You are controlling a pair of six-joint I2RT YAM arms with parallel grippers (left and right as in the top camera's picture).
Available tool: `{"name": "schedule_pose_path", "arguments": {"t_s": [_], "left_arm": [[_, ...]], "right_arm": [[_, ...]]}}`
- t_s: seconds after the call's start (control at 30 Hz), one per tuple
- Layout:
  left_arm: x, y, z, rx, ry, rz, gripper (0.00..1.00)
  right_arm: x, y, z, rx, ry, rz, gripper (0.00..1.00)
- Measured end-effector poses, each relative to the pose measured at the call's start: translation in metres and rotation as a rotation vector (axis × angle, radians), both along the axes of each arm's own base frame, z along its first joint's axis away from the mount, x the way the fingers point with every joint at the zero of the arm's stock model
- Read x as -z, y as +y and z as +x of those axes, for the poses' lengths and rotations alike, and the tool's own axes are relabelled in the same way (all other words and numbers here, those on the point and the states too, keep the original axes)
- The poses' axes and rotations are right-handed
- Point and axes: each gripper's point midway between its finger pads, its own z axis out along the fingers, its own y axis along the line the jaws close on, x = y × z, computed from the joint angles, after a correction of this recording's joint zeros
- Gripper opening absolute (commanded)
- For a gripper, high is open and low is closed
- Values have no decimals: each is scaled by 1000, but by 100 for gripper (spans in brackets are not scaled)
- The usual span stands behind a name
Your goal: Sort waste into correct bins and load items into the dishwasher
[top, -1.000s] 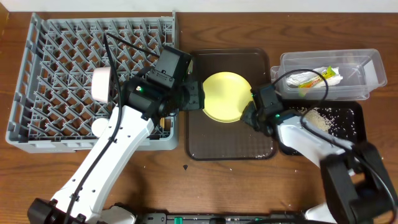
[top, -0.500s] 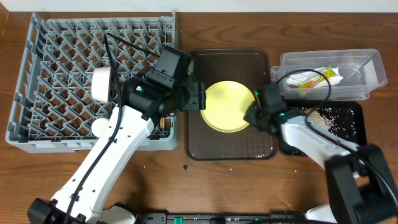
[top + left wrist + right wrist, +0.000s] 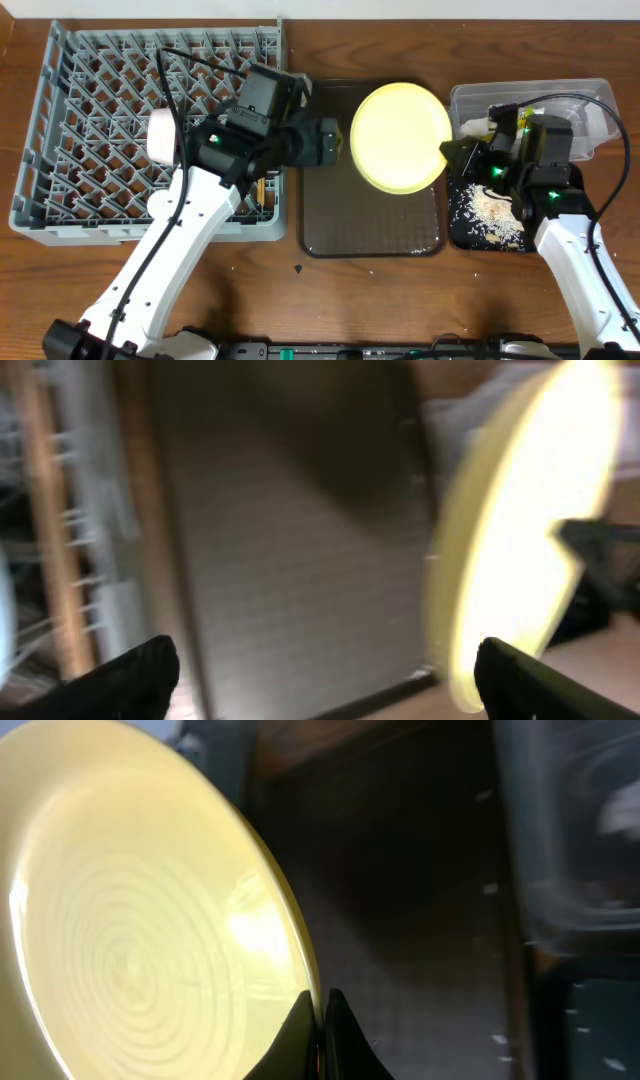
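Observation:
My right gripper (image 3: 455,155) is shut on the rim of the round yellow plate (image 3: 401,137) and holds it lifted and tilted above the brown serving tray (image 3: 370,225); the wrist view shows the rim (image 3: 300,950) pinched between the fingertips (image 3: 322,1020). My left gripper (image 3: 335,140) is open and empty just left of the plate, which shows at the right of its view (image 3: 520,530). The grey dish rack (image 3: 90,110) stands at the left. The clear tub (image 3: 585,105) holds the napkin and wrapper (image 3: 525,120). Rice scraps (image 3: 490,210) lie in the black tray (image 3: 460,235).
A white cup (image 3: 163,135) and chopsticks (image 3: 262,190) sit in the rack near my left arm. Small crumbs (image 3: 300,268) lie on the wooden table in front of the brown tray.
My right gripper has lifted the yellow plate off the brown tray and tilted it up, moving back and right. The left gripper has shifted slightly forward.

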Motion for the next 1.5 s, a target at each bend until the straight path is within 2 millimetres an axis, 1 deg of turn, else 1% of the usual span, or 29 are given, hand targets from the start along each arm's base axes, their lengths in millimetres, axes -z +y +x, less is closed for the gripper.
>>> {"name": "schedule_pose_path", "arguments": {"t_s": [0.1, 0.2, 0.23, 0.27, 0.3, 0.33, 0.37, 0.43, 0.47, 0.5, 0.57, 0.63, 0.67, 0.73, 0.77, 0.83, 0.9, 0.93, 0.97, 1.0, 1.07, 1.17, 1.27, 1.33, 1.4, 1.5], "left_arm": [[-8, -15, -3, 62, -3, -76, 95], [-10, -22, -8, 101, 10, -111, 95], [-11, -24, -10, 113, 14, -121, 92], [-12, -25, -11, 119, 17, -128, 87], [-13, -28, -13, 129, 22, -141, 69], [-13, -29, -13, 136, 19, -144, 55], [-14, -30, -14, 144, 23, -154, 34], [-15, -33, -16, 155, 28, -167, 11], [-16, -33, -17, 160, 29, -173, 8], [-16, -34, -17, 166, 29, -176, 8], [-19, -36, -19, 180, 25, -185, 8], [-17, -33, -19, 174, 22, -168, 8], [-15, -29, -18, 166, 21, -151, 8], [-9, -15, -15, 138, 22, -97, 7], [-7, -6, -13, 124, 16, -67, 7], [-6, 25, -6, 68, -21, 26, 7], [-15, 62, 2, -10, -80, 119, 7], [-22, 82, 5, -55, -119, 169, 8], [-36, 120, 8, -141, -186, 267, 7], [-38, 125, 8, -156, -196, 284, 7], [-57, 171, 6, -264, -267, 419, 8], [-76, 226, -2, -375, -310, 605, 7], [-87, 271, -5, -458, -315, 760, 7], [-90, 290, -3, -487, -313, 823, 8], [-90, 308, 0, -495, -295, 887, 7], [-80, 330, 8, -489, -250, 957, 8]], "right_arm": [[-8, 13, -4, -76, -35, 32, 1], [-21, 27, -6, -157, -94, 71, 1], [-28, 34, -6, -195, -127, 92, 1], [-32, 38, -8, -220, -144, 105, 1], [-38, 43, -9, -252, -168, 122, 1], [-40, 45, -10, -265, -177, 130, 1], [-44, 48, -11, -285, -193, 140, 1], [-48, 54, -13, -313, -212, 150, 1], [-49, 56, -14, -321, -216, 152, 2], [-49, 58, -14, -326, -220, 150, 9], [-47, 58, -13, -322, -215, 144, 14], [-47, 60, -14, -330, -216, 146, 38], [-48, 61, -15, -337, -222, 145, 45], [-48, 62, -15, -345, -226, 144, 56], [-48, 62, -15, -344, -226, 142, 59], [-44, 61, -17, -343, -207, 142, 63], [-40, 61, -19, -339, -185, 140, 64], [-37, 60, -20, -331, -165, 135, 66], [-29, 58, -21, -310, -131, 117, 67], [-28, 57, -21, -303, -124, 112, 68], [-15, 53, -22, -263, -74, 70, 69], [4, 48, -24, -202, -5, -14, 70], [18, 43, -25, -151, 37, -94, 71], [22, 42, -24, -129, 44, -135, 72], [26, 41, -23, -112, 43, -174, 72], [28, 39, -21, -89, 43, -206, 72]]}}
